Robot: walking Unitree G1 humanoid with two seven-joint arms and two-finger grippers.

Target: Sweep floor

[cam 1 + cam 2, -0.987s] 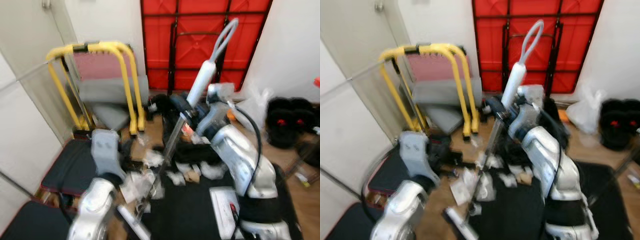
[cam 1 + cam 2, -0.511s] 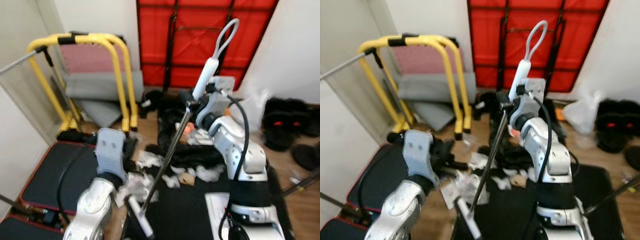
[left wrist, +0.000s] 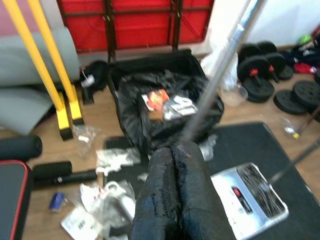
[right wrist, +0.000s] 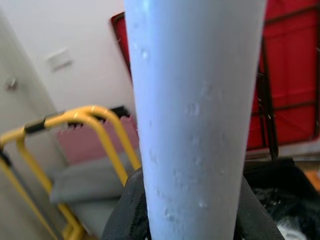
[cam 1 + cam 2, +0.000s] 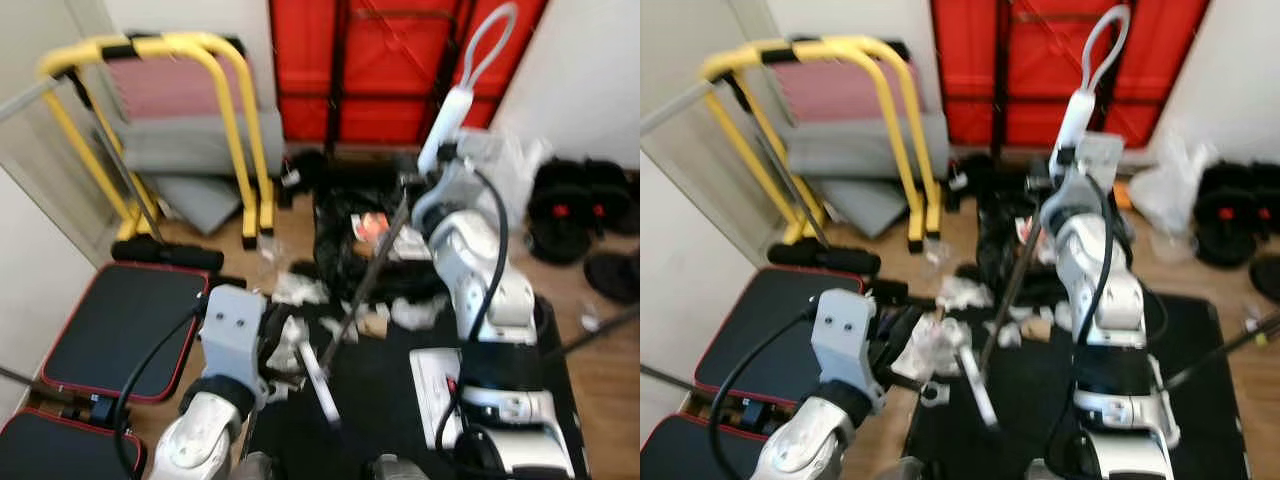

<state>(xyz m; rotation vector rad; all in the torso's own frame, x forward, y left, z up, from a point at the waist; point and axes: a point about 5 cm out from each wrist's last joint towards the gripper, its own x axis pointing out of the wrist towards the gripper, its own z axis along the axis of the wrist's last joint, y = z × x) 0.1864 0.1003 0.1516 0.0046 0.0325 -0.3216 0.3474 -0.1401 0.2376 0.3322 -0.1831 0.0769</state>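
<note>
My right gripper [image 5: 434,172] is shut on the broom's white handle [image 4: 195,115], just below its loop [image 5: 487,40]; black fingers [image 4: 127,212] show on both sides of it. The metal pole [image 5: 368,280] slants down to the broom head [image 5: 320,385] on the black mat [image 5: 370,420]. My left gripper [image 3: 174,150] hovers low beside the pole, fingers pressed together on nothing. Crumpled white litter [image 5: 296,290] lies on the wood floor and mat edge. An open black bag [image 3: 165,105] holding some rubbish stands behind it.
A yellow frame with grey pads [image 5: 185,110] stands back left, before a red folded table [image 5: 380,60]. Black padded boards [image 5: 120,325] lie at left. A white tray [image 5: 440,385] rests on the mat. Dumbbell weights [image 5: 570,205] and a plastic bag sit at right.
The camera has shifted, and the whole scene with it. Against the litter and mat, the broom head now sits further forward, and the handle leans more to the right.
</note>
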